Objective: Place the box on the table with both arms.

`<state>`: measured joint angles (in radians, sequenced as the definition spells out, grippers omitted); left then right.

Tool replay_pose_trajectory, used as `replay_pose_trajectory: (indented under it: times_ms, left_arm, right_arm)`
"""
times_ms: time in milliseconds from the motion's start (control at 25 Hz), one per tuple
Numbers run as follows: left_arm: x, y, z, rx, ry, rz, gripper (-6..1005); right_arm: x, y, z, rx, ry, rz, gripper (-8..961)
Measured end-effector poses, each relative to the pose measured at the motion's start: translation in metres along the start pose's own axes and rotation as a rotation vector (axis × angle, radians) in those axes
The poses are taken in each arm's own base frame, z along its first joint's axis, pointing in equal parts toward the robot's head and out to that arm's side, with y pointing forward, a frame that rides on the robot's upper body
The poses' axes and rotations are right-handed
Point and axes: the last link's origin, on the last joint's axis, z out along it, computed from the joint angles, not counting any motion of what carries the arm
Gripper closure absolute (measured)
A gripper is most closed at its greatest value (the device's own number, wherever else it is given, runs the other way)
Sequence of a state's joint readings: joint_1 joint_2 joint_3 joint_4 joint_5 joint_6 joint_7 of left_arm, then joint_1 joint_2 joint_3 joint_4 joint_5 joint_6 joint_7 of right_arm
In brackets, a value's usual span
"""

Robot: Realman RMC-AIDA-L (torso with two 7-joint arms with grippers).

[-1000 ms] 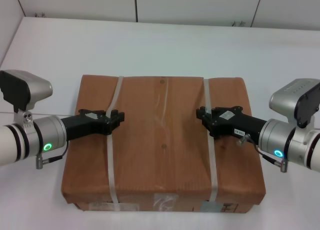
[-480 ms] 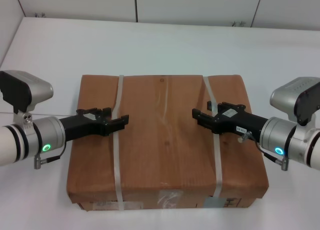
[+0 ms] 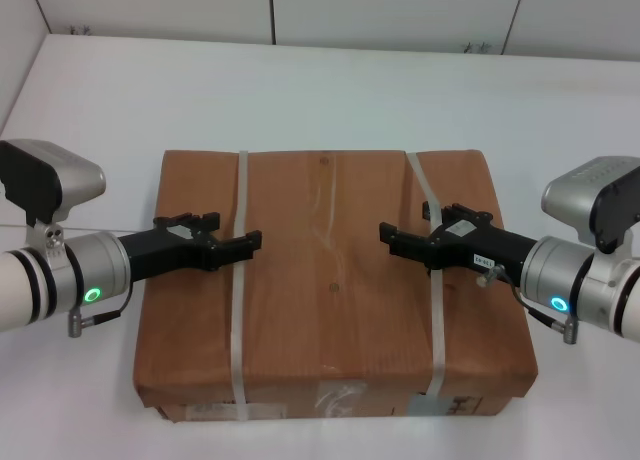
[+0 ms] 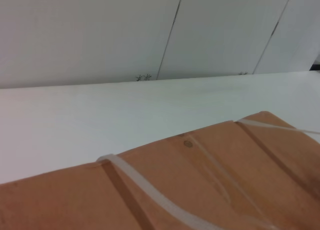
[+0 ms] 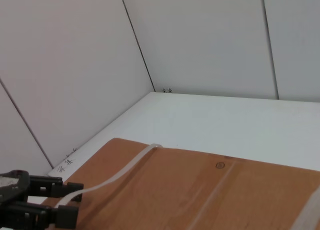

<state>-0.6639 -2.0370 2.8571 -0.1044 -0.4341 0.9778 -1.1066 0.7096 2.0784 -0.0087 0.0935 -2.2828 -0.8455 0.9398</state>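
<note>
on white table (image 3: 330, 90) sat box (image 3: 330, 290), flat, long axis left-right. left gripper (image 3: 245, 245) over left strap (image 3: 238, 310), right gripper (image 3: 392, 238) over right strap (image 3: 432, 280); both equally near, jaws apart, holding nothing.

No text can be read for certain. The box (image 3: 335, 290) carries pale labels (image 3: 335, 400) on its near side, their print illegible. A white sticker (image 3: 487, 261) on the right tool (image 3: 393, 238) shows possibly digits, unreadable.

Box (image 3: 330, 290) on table (image 3: 330, 90); left tool (image 3: 250, 244), right tool (image 3: 388, 236) above box top.
</note>
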Motion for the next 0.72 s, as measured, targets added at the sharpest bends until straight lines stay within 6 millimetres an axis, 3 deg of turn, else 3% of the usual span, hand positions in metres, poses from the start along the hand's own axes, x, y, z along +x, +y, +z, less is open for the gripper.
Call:
replay_pose_trajectory:
  times_ms: [520, 720]
  left_arm:
    - [0.005, 0.007, -0.007, -0.071, 0.06, -0.03, 203]
    - [0.013, 0.012, -0.017, -0.131, 0.15, -0.022, 204]
  right_arm:
    - [0.009, -0.013, -0.014, 0.062, -0.043, 0.087, 80]
    - [0.007, -0.016, -0.032, 0.039, -0.154, 0.118, 79]
